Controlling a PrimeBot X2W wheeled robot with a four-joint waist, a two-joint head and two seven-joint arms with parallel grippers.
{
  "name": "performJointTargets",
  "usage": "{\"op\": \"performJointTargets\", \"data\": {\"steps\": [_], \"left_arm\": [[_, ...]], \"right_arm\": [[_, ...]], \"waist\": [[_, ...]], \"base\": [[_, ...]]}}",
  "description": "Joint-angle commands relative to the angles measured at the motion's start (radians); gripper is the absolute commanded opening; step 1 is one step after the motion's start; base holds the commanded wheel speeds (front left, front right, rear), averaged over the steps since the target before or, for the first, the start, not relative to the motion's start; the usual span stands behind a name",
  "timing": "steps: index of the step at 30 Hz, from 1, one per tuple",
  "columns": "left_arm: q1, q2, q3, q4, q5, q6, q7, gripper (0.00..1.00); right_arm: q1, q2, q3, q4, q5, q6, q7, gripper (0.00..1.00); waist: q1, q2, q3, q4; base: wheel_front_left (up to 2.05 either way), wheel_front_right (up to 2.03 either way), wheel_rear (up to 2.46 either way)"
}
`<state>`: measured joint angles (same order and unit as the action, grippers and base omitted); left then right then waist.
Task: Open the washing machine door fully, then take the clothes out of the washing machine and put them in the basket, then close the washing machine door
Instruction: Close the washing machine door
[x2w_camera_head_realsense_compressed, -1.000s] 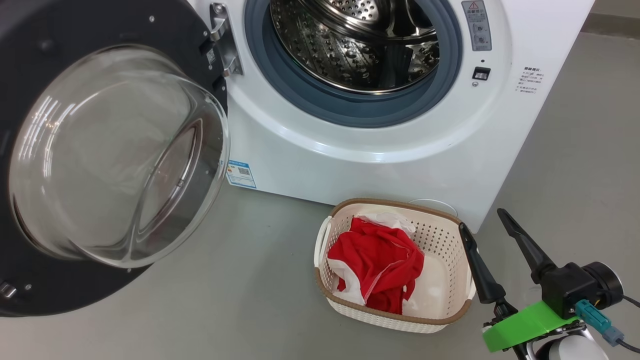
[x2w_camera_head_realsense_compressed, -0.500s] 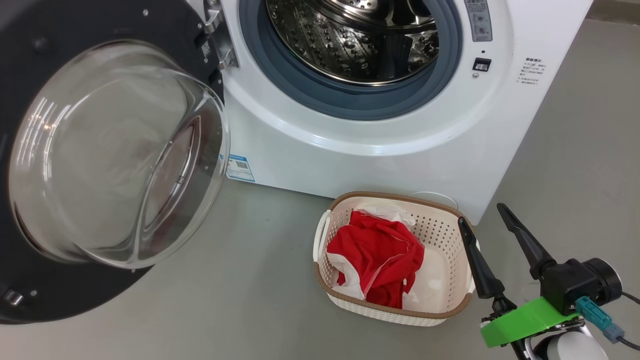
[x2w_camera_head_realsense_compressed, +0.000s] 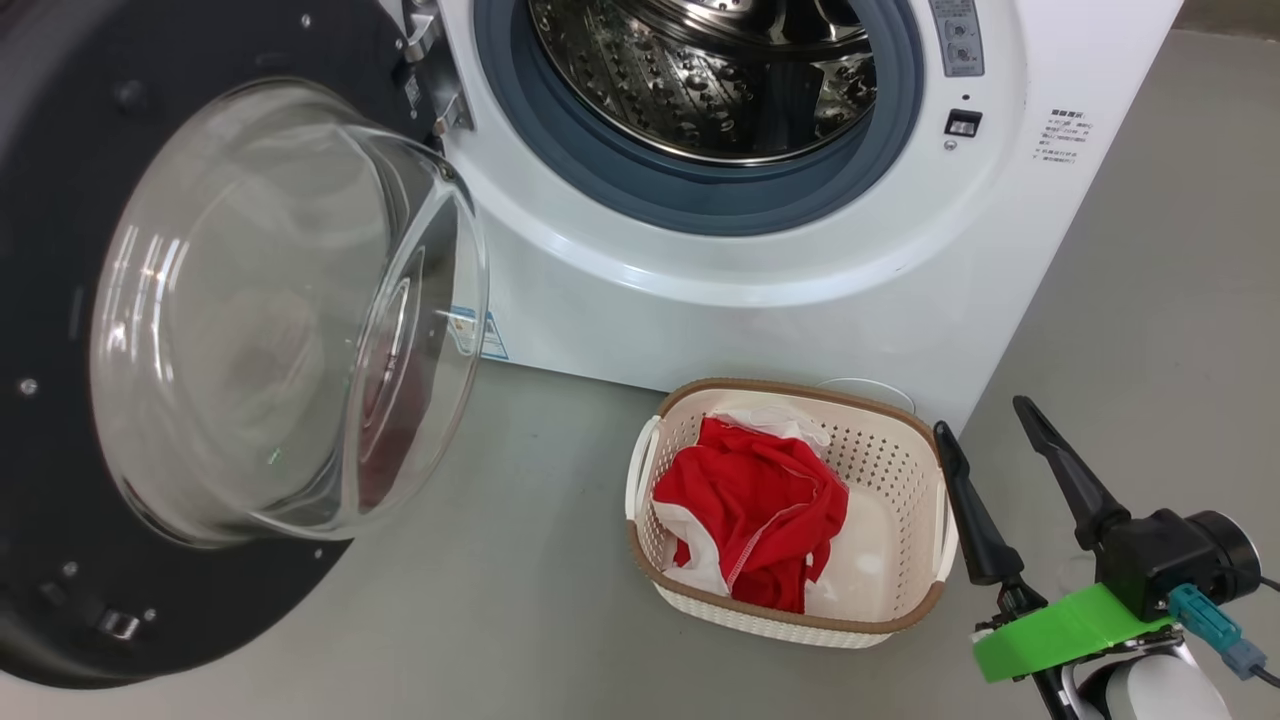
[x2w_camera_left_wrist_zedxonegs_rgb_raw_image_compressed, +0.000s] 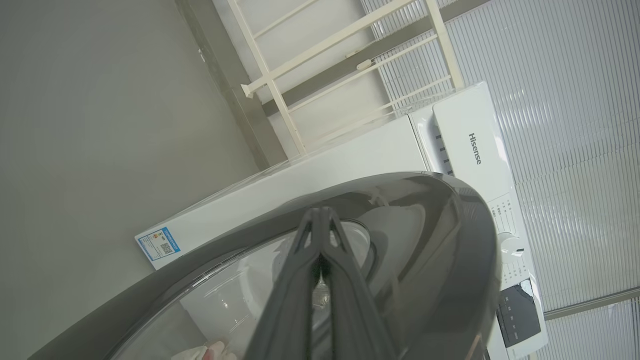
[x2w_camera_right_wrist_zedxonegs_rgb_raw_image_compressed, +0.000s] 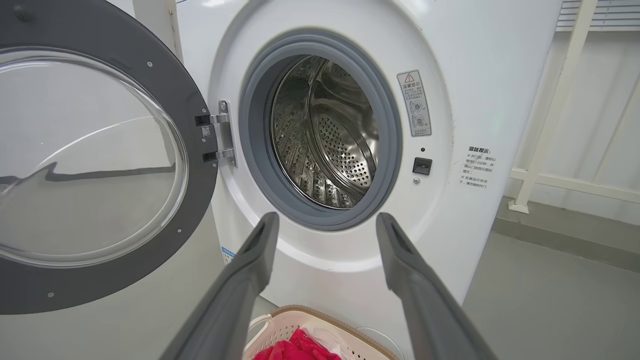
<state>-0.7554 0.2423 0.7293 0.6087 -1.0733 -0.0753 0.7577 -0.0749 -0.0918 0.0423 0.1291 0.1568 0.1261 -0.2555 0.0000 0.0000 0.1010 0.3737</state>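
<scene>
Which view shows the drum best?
The right wrist view: it looks straight into the drum, its whole opening in frame. The head view crops the drum's top. The left wrist view gives the washing machine from outside, beyond the door.

"Hisense" brand on the washing machine (x2w_camera_left_wrist_zedxonegs_rgb_raw_image_compressed: 350, 165)

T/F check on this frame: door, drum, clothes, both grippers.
1. The clothes lie in the basket. True.
2. The door is shut. False: it stands open, swung left of the drum opening.
3. The right gripper is open and empty. True.
4. The left gripper is open. False: its fingers are pressed together, by the door's outer face.
5. Red clothes lie in the drum. False: the visible part of the drum is bare steel.
</scene>
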Motion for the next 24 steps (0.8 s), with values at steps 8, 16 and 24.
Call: {"op": "performJointTargets", "data": {"steps": [8,16,24], "left_arm": [[0.112,-0.078,0.008,-0.263,-0.051,0.083,0.101,0.00],[0.199,-0.157,-0.016,-0.491,-0.078,0.150,0.165,0.00],[0.268,-0.189,-0.076,-0.636,-0.131,0.205,0.183,0.00]], "right_arm": [[-0.041,0.001,0.011,-0.024,0.005,0.005,-0.006,1.00],[-0.044,0.002,0.008,-0.023,0.004,0.005,-0.006,1.00],[-0.052,0.004,0.010,-0.023,0.003,0.005,-0.006,1.00]], "waist": [[0.0000,0.0000,0.007,-0.003],[0.0000,0.0000,0.011,-0.007],[0.0000,0.0000,0.019,-0.015]], "base": [[0.00,0.00,0.00],[0.00,0.00,0.00],[0.00,0.00,0.00]]}}
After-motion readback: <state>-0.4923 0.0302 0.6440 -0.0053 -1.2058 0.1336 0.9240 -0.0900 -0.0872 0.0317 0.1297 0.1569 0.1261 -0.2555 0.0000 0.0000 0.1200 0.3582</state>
